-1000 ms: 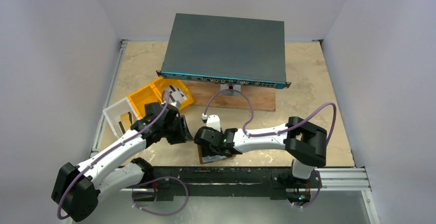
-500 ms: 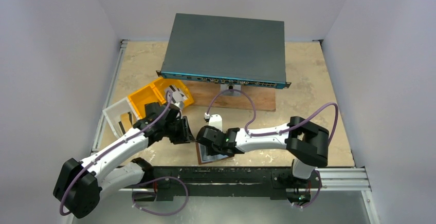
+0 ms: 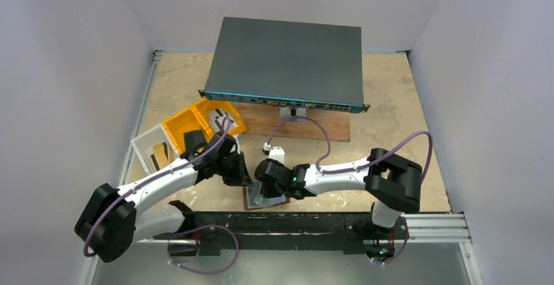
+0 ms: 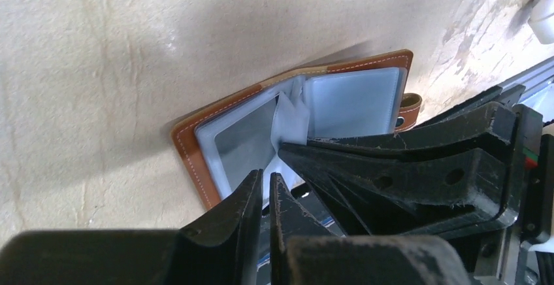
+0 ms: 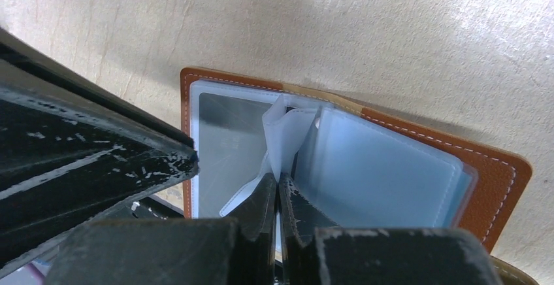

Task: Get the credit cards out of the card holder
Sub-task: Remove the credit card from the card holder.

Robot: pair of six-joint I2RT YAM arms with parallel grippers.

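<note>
- Fingers of the left gripper stand almost together, with only a thin slit between the two black tips. We cannot tell whether anything is pinched in that slit.
- Those tips sit at the near edge of the card holder, over its left-hand clear pocket.
- On the right gripper, we see the fingers pressed closed on a loose, pale, clear pocket leaf. The leaf rises crumpled from the middle fold of the holder.
- From above, we see both grippers meeting nose to nose over the card holder, the left coming from the left and the right from the right.
- We find the card holder lying open and flat on the beige table, at its near edge and roughly midway between the two arm bases. Its brown leather cover faces down and its grey-blue pockets face up.
- A small brown strap tab sticks out from one side of the holder.
- Through the left pocket we see a grey, glossy rectangle, though we cannot tell if it is a card.
- Farther left, well apart from the holder, a yellow tray holds pale parts with dark marks.
- A clear plastic box stands just beside that tray.
- At the back, a dark grey network switch rests on a wooden board.
</note>
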